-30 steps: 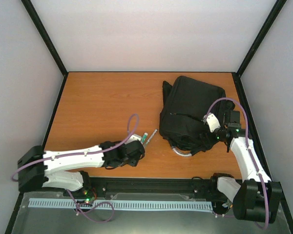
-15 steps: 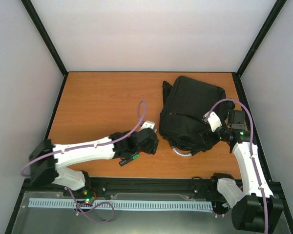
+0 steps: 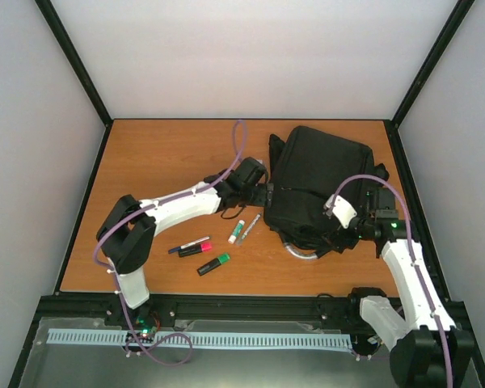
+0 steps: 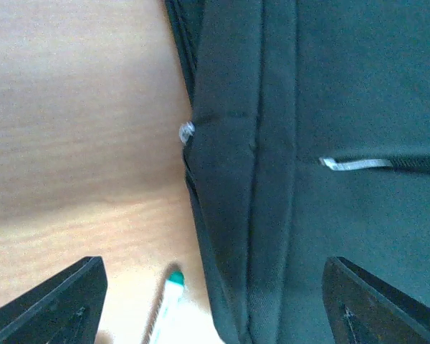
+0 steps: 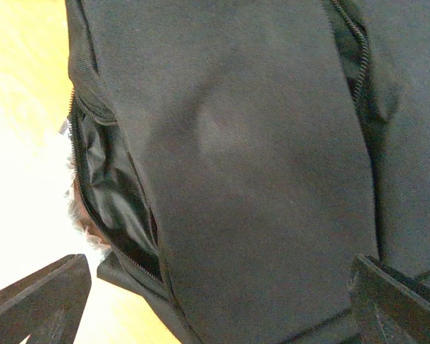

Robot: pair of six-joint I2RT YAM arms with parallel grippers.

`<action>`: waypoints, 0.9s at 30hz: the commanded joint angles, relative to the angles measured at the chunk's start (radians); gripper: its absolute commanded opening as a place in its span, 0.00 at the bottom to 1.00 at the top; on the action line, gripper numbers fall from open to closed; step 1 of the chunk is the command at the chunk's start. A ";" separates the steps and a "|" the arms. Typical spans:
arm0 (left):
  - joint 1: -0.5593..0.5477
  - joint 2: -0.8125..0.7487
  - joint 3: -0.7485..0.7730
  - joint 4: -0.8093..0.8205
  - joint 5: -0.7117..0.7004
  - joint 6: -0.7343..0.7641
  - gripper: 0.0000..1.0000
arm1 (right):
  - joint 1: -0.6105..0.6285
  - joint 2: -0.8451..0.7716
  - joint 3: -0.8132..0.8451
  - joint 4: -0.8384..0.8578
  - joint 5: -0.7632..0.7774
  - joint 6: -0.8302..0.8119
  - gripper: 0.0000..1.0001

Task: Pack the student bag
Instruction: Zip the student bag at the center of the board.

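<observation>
Student bag: lying at the table's far right, its pocket gaping, contents hidden.
Left gripper: hovering spread wide and empty at the bag's left edge.
Right gripper: hanging spread wide and empty over the bag's near side.

A green marker, pink marker, black pen, white-and-green glue stick and silver pen lie close together on the table.

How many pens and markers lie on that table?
4: a silver pen beside the student bag; nearer, a black-and-white pen, a pink marker, a green marker. Others may be hidden.
</observation>
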 commanded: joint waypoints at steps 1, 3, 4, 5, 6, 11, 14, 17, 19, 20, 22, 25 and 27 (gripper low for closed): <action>0.039 0.063 0.080 0.038 0.028 0.075 0.85 | 0.101 0.062 0.057 0.053 0.095 -0.014 1.00; 0.039 0.079 0.077 0.061 0.032 0.103 0.84 | 0.168 0.089 0.073 0.052 0.126 0.010 1.00; 0.040 0.079 0.064 0.076 0.037 0.108 0.83 | 0.215 0.103 0.076 0.058 0.155 0.026 1.00; 0.040 0.075 0.044 0.096 0.041 0.107 0.83 | 0.266 0.118 0.074 0.070 0.189 0.042 1.00; 0.040 0.066 0.020 0.116 0.043 0.106 0.83 | 0.323 0.135 0.071 0.086 0.237 0.059 1.00; 0.040 -0.001 -0.067 0.130 0.029 0.064 0.81 | 0.477 0.238 0.073 0.240 0.523 0.173 0.96; 0.041 -0.076 -0.152 0.143 0.035 0.026 0.81 | 0.481 0.242 0.038 0.324 0.551 0.229 0.93; 0.040 -0.141 -0.206 0.110 0.039 0.001 0.81 | 0.495 0.256 -0.016 0.378 0.538 0.229 0.87; 0.040 -0.191 -0.242 0.097 0.045 -0.013 0.81 | 0.505 0.278 -0.020 0.363 0.548 0.224 0.82; 0.040 -0.215 -0.261 0.102 0.048 -0.021 0.81 | 0.506 0.285 -0.015 0.353 0.557 0.223 0.75; 0.040 -0.257 -0.295 0.114 0.049 -0.026 0.81 | 0.506 0.280 -0.008 0.336 0.561 0.215 0.50; 0.040 -0.286 -0.313 0.137 0.057 -0.001 0.81 | 0.505 0.244 0.002 0.272 0.553 0.205 0.17; 0.040 -0.286 -0.315 0.151 0.071 0.008 0.81 | 0.496 0.188 -0.014 0.237 0.566 0.182 0.08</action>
